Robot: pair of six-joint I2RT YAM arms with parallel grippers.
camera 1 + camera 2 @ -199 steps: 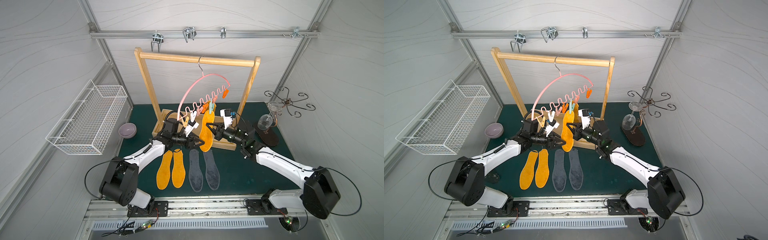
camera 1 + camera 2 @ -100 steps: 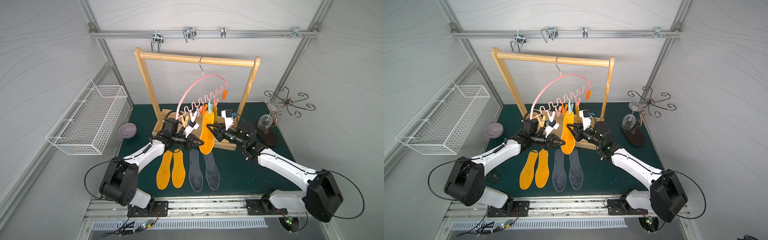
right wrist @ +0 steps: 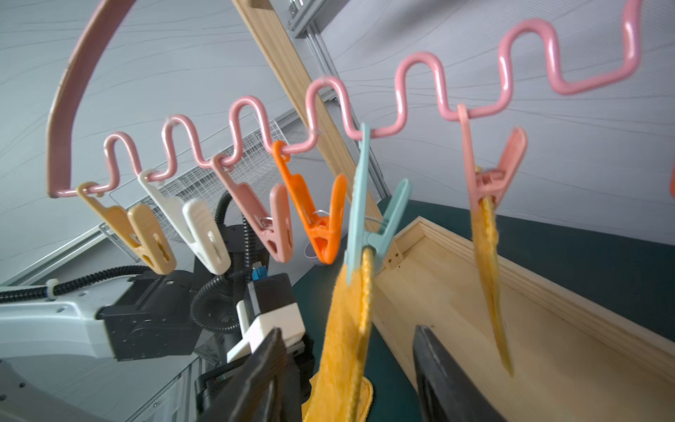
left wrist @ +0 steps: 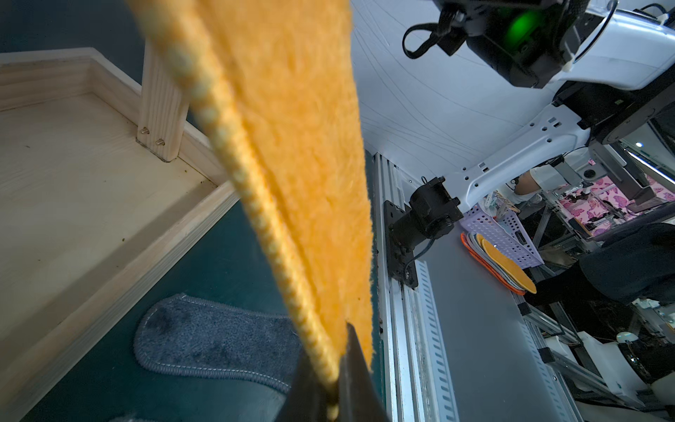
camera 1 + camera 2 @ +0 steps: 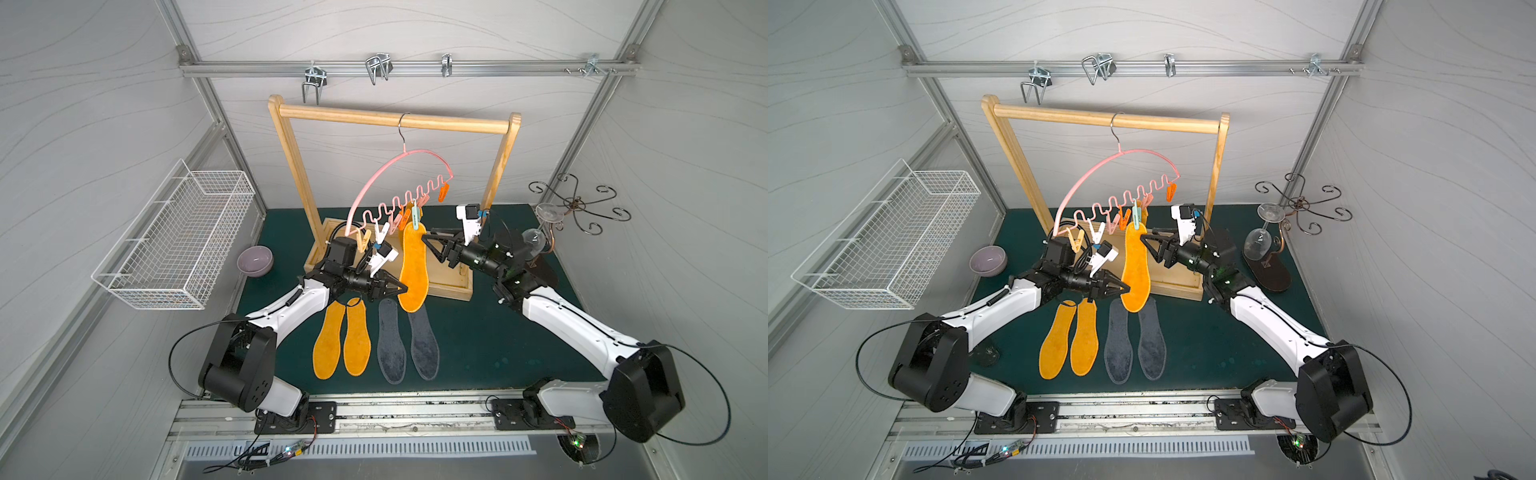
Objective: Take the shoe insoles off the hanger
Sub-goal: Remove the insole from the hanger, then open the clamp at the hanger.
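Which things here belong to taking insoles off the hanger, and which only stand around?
Job: pink hanger; orange insole on teal clothespin; orange insole on pink clothespin; orange pair, grey pair on mat.
Idle: wire basket, purple bowl, wine glass, metal glass stand.

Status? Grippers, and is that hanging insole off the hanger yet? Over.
Left gripper shut on lower end of hanging orange insole. Right gripper open beside teal clip, which holds the insole. Second orange insole on pink clip behind. Nothing seen blocking.

Pink hanger (image 3: 59, 128) — orange-yellow insoles (image 5: 413, 266), dark grey insoles (image 5: 390, 345).
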